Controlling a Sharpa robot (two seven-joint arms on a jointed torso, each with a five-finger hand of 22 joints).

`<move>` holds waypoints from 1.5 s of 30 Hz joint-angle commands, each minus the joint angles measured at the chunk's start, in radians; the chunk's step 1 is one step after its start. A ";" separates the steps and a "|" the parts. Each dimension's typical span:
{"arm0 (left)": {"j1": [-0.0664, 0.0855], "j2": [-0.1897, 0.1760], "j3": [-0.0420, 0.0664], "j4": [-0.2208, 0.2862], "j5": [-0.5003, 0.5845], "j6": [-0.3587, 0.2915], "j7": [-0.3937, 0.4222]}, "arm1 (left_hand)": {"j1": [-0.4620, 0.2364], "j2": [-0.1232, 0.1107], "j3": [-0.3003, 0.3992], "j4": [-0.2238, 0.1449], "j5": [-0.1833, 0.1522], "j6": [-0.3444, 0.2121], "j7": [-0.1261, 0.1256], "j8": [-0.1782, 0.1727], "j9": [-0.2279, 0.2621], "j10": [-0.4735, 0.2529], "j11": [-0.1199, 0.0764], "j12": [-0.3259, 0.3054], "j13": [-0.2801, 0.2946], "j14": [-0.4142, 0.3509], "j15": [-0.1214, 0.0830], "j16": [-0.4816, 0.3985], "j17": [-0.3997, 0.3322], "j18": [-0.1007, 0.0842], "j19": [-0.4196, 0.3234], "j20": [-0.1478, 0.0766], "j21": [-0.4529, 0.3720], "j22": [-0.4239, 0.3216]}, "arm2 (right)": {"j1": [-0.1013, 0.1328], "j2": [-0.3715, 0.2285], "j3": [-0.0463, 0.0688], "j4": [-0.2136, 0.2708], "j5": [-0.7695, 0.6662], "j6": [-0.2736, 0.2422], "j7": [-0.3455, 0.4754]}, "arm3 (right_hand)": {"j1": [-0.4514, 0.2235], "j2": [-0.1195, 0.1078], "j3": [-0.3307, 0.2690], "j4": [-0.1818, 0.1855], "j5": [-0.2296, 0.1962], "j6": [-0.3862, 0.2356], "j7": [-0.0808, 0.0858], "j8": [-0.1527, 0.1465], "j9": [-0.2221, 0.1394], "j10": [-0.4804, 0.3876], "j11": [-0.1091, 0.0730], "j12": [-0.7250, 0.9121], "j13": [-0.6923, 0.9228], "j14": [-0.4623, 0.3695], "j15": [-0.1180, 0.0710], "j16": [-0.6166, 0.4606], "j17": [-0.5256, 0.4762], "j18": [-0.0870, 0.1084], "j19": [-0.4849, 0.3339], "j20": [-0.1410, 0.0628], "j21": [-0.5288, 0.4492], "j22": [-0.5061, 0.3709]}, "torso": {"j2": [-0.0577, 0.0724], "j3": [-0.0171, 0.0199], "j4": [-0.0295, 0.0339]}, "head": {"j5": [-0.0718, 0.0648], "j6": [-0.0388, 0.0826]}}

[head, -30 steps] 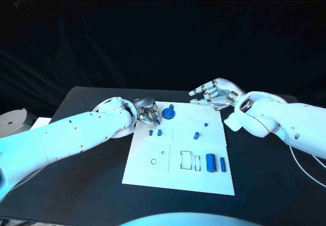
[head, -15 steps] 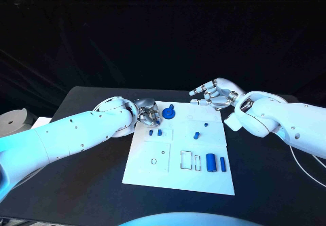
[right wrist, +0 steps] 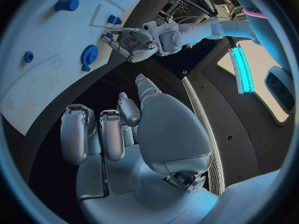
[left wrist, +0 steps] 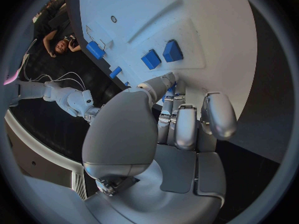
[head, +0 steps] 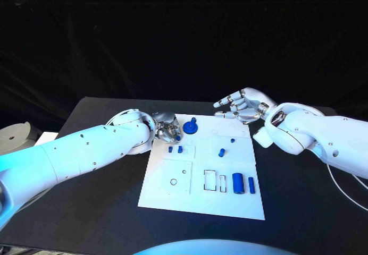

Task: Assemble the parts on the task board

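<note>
The task board (head: pixel 201 180) lies in the middle of the black table (head: pixel 92 212), its long side running away from the robot. Blue parts rest on it: a gear (head: pixel 190 127) near the far edge, two small blocks (head: pixel 175 150) left of centre, two small pegs (head: pixel 226 147) right of centre, and a cylinder (head: pixel 239 184) beside a thin bar (head: pixel 251 185) near the right edge. Outlined recesses (head: pixel 210 180) lie left of the cylinder; no legible writing is seen. The left hand (head: pixel 166 130) sits at the board's far-left corner, just beside the gear, fingers curled together; a small blue piece is visible at the fingertips. The right hand (head: pixel 244 107) hovers off the far-right corner, fingers bent inward, nothing held.
</note>
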 commanded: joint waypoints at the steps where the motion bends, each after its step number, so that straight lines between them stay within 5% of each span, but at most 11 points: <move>1: -0.002 0.001 -0.001 -0.003 0.003 0.022 -0.007 | -0.015 -0.002 -0.002 -0.003 0.003 -0.017 0.003 -0.006 -0.005 -0.015 0.004 -0.005 -0.001 0.027 0.011 -0.005 -0.004 -0.006 -0.002 0.008 -0.007 -0.004 | -0.001 0.000 0.000 0.000 -0.007 0.012 0.009 | -0.003 0.009 -0.002 -0.004 0.006 0.007 -0.001 0.003 0.001 -0.004 -0.002 -0.001 -0.002 0.069 -0.003 -0.003 0.101 0.010 -0.004 -0.003 -0.005 0.000 | 0.000 0.0002 -0.0002 | -0.001 0.000; 9: -0.002 0.000 -0.001 -0.006 0.021 -0.001 -0.001 | -0.025 -0.016 -0.002 -0.007 0.007 -0.101 0.017 -0.008 -0.029 -0.056 0.018 -0.004 -0.002 0.022 0.023 -0.007 -0.014 0.008 -0.025 0.021 -0.075 -0.057 | -0.001 0.000 0.000 -0.001 -0.007 0.011 0.008 | -0.003 0.010 -0.002 -0.005 0.007 0.007 -0.001 0.003 0.001 -0.005 -0.002 -0.003 -0.004 0.069 -0.003 -0.005 0.098 0.010 -0.005 -0.003 -0.006 -0.002 | -0.001 0.0002 0.0002 | 0.000 0.000; 16: -0.002 -0.002 -0.001 -0.008 0.026 -0.005 -0.004 | -0.031 -0.021 -0.008 -0.007 0.007 -0.114 0.019 -0.006 -0.030 -0.078 0.022 -0.005 -0.002 0.020 0.026 -0.010 -0.022 0.014 -0.033 0.025 -0.103 -0.078 | -0.001 0.000 0.000 -0.005 -0.007 0.012 0.002 | -0.002 0.010 -0.002 -0.005 0.007 0.007 -0.001 0.003 0.001 -0.017 -0.002 -0.023 -0.021 0.065 -0.003 -0.013 0.086 0.012 -0.009 -0.003 -0.010 -0.010 | -0.001 -0.0003 0.0001 | -0.001 0.002; 25: -0.001 -0.031 -0.001 0.002 0.059 -0.041 0.010 | -0.026 -0.021 -0.019 -0.013 0.008 -0.128 0.024 -0.005 -0.029 -0.121 0.029 -0.005 -0.003 0.018 0.032 -0.012 -0.030 0.018 -0.036 0.030 -0.127 -0.097 | -0.001 -0.007 0.000 -0.027 -0.081 0.008 -0.042 | 0.011 0.018 0.015 -0.005 0.006 0.021 -0.007 0.008 0.003 -0.237 -0.009 -0.501 -0.429 0.039 -0.011 -0.103 -0.024 0.019 -0.022 -0.010 -0.035 -0.047 | -0.001 -0.0011 -0.0004 | -0.006 0.004; 33: 0.000 -0.108 0.001 0.048 0.382 -0.144 0.154 | -0.009 -0.007 -0.054 -0.021 0.013 -0.142 0.022 -0.001 -0.028 -0.189 0.033 0.000 -0.003 0.017 0.034 -0.009 -0.035 0.025 -0.040 0.033 -0.167 -0.129 | -0.001 -0.024 0.000 -0.038 -0.293 0.015 -0.111 | 0.068 -0.005 0.129 -0.024 -0.018 0.093 -0.002 0.019 0.003 -0.244 0.003 -0.834 -0.744 0.040 -0.004 -0.150 -0.077 0.020 -0.017 -0.007 -0.041 -0.054 | -0.002 -0.0004 0.0001 | -0.009 0.009; 38: 0.000 -0.153 0.001 0.091 0.645 -0.192 0.290 | -0.013 0.011 -0.058 -0.013 0.016 -0.116 0.031 0.010 -0.024 -0.155 0.035 0.025 0.003 0.016 0.037 -0.007 -0.035 0.029 -0.046 0.036 -0.191 -0.147 | -0.007 -0.033 0.000 -0.019 -0.503 0.035 -0.175 | 0.080 -0.031 0.198 -0.043 -0.025 0.121 -0.006 0.014 0.002 -0.201 0.006 -0.940 -0.860 0.043 -0.001 -0.152 -0.080 0.020 -0.013 -0.003 -0.040 -0.050 | 0.000 -0.0024 0.0006 | -0.016 0.013; 45: -0.005 -0.212 -0.003 0.191 1.206 -0.187 0.445 | -0.038 0.047 -0.052 0.017 0.017 -0.067 0.017 0.033 -0.021 -0.055 0.013 0.082 0.011 -0.034 0.024 -0.068 -0.156 0.055 -0.101 0.029 -0.324 -0.247 | -0.028 -0.038 0.000 0.018 -0.819 0.085 -0.282 | 0.066 -0.062 0.276 -0.052 -0.084 0.156 -0.023 0.007 0.002 -0.162 -0.002 -1.012 -0.964 0.044 -0.007 -0.154 -0.083 0.022 -0.015 -0.004 -0.047 -0.062 | 0.000 -0.0033 0.0000 | -0.049 0.017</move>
